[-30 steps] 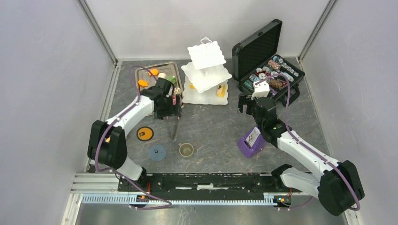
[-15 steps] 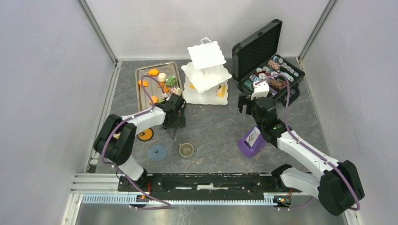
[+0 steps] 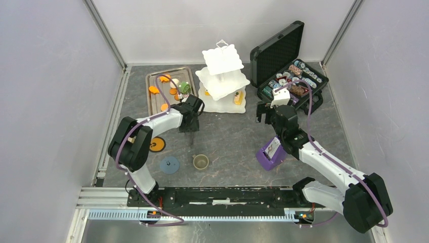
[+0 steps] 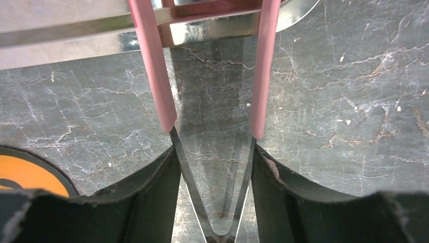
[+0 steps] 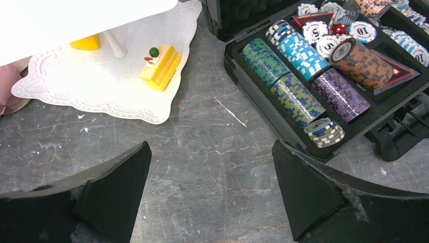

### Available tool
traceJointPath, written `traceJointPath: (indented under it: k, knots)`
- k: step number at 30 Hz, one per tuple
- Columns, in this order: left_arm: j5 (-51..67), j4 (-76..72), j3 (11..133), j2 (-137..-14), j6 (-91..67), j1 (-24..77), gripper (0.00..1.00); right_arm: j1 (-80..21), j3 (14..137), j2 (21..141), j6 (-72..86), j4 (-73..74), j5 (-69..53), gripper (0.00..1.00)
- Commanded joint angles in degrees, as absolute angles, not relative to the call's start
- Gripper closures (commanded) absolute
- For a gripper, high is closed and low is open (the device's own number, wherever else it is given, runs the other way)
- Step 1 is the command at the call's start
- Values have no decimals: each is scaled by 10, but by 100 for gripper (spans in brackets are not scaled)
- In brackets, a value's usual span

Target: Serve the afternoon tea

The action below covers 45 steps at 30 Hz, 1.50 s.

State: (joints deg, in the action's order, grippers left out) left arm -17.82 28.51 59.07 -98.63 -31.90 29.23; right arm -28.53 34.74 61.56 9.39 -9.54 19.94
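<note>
While left gripper [image 4: 215, 157] clamps tongs [image 4: 264, 76], we note pink tips aimed along long axis at tray [image 3: 150, 104] pastries [image 3: 154, 89] just beyond; right gripper [image 5: 211, 152] agape, farther.

Pink-sleeved tongs [image 4: 154, 76] cut off at top edge, orange coaster [image 4: 25, 174] partly hidden

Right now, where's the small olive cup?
Top view, left of centre: the small olive cup stands just right of the blue coaster, nearer the arm bases than the tongs in the left gripper.
</note>
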Motion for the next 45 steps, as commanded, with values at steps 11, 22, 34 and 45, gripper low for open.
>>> traceJointPath:
  k: [11, 22, 34, 45]
  knots:
    - [-145, 364, 686, -981, -304, 268, 56, -294, 347, 609, 96, -114, 208, 2]
    - [-150, 408, 690, -890, -296, 264, 65, -297, 348, 609, 95, -114, 208, 2]
    - [-11, 329, 678, -863, -268, 264, 65, -297, 348, 609, 95, -113, 206, 2]
    - [24, 246, 697, -959, -262, 273, 66, -297, 345, 607, 95, -116, 208, 2]
